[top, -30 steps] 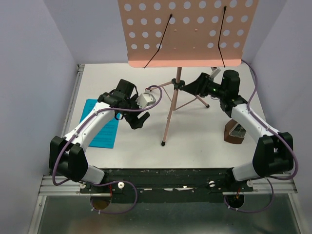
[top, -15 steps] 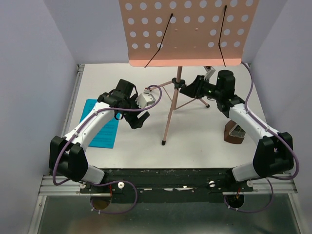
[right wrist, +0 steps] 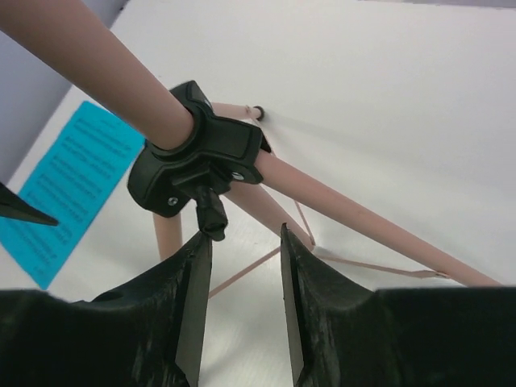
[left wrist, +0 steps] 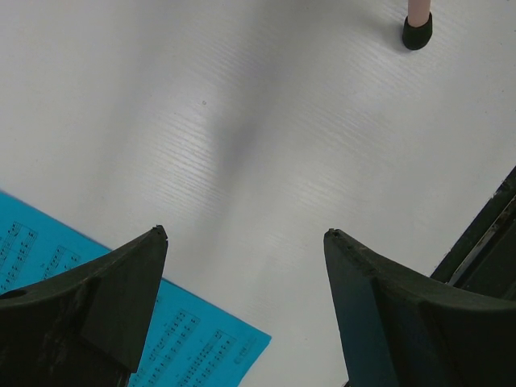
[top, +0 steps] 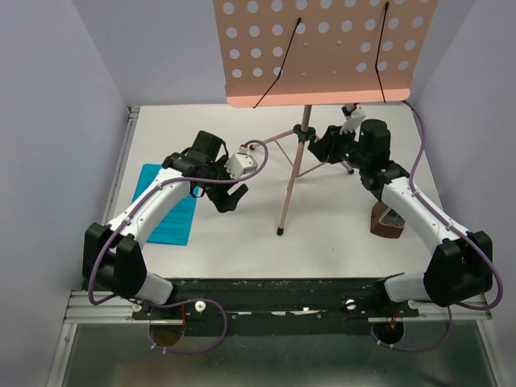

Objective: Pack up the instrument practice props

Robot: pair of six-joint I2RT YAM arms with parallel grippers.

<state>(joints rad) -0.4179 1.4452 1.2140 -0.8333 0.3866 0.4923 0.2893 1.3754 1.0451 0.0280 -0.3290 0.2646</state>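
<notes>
Aiming right hand [right wrist: 240,238], released, at stand [top: 292,185] collar knob [right wrist: 211,211] just ahead, likely to loosen legs [right wrist: 363,218]; left hand [left wrist: 246,232] released, empty, sheet [left wrist: 201,347] below.

The music stand [top: 322,90] is cut off above; the brown block [top: 385,224] seems partly hidden.

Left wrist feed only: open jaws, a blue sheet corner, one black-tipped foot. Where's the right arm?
Observer: At the music stand. The right gripper faces the black collar where the legs meet the pole; jaws apart, the collar's knob at their tips, nothing clamped.
Operator: The brown block?
Observer: The block sits on the table beside the right forearm, away from the stand's legs.
Operator: Stand on its feet?
Observer: Yes, standing on its legs, pink desk high at the far side in the overhead view.
</notes>
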